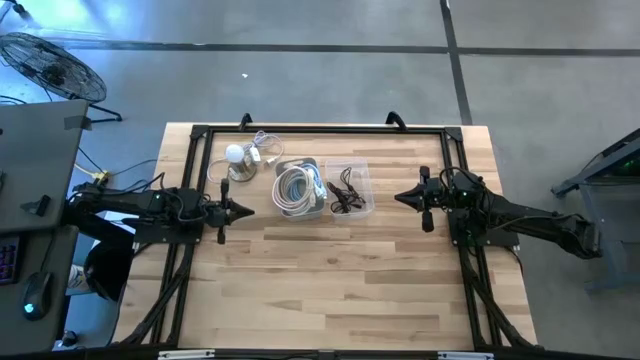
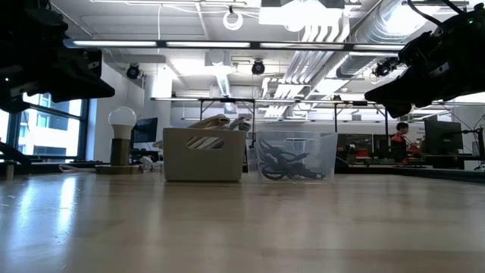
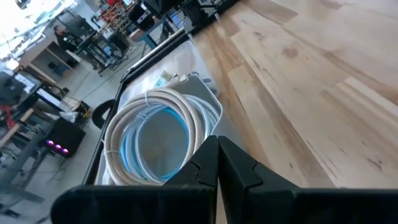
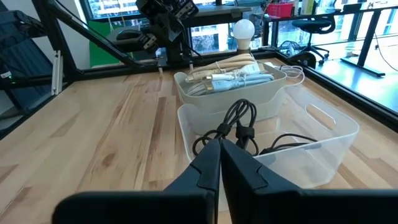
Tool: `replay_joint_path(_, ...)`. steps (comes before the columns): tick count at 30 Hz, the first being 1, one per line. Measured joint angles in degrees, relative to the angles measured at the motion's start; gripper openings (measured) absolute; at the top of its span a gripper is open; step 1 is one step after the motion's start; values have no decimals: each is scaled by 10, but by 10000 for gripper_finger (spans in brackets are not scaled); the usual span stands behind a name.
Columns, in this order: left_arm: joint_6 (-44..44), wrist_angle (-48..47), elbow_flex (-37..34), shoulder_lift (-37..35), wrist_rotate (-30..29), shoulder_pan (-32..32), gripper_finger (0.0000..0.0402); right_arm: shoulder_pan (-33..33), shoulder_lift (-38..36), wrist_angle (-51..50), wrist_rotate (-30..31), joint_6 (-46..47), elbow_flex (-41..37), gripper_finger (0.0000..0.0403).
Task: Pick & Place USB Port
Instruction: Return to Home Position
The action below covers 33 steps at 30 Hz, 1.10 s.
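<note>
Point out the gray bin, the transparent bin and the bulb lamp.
gray bin (image 2: 203, 163), low view, on the bare front wall below the handle slot.
transparent bin (image 4: 323, 146), right wrist view, on the clear side wall under the rim.
lamp (image 2: 122, 118), low view, on the round white bulb.

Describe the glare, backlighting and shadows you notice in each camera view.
Low view: bright ceiling lights turn the left arm and right arm into silhouettes; the table shines at left. Right wrist view: windows glow behind the lamp. High view: even light, no harsh glare.
</note>
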Motion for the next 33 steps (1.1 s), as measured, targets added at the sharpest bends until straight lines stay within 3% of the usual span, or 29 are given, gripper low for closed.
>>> replay_joint_path(9, 13, 0, 0, 0, -1, 0, 0, 16, -7, -1, 0, 0, 0, 9)
replay_joint_path(21, 47, -1, -1, 0, -1, 0, 0, 55, -124, -4, 0, 0, 0, 7)
replay_joint_path(33, 32, 0, -1, 0, 0, 0, 0, 55, -128, -4, 0, 0, 0, 7)
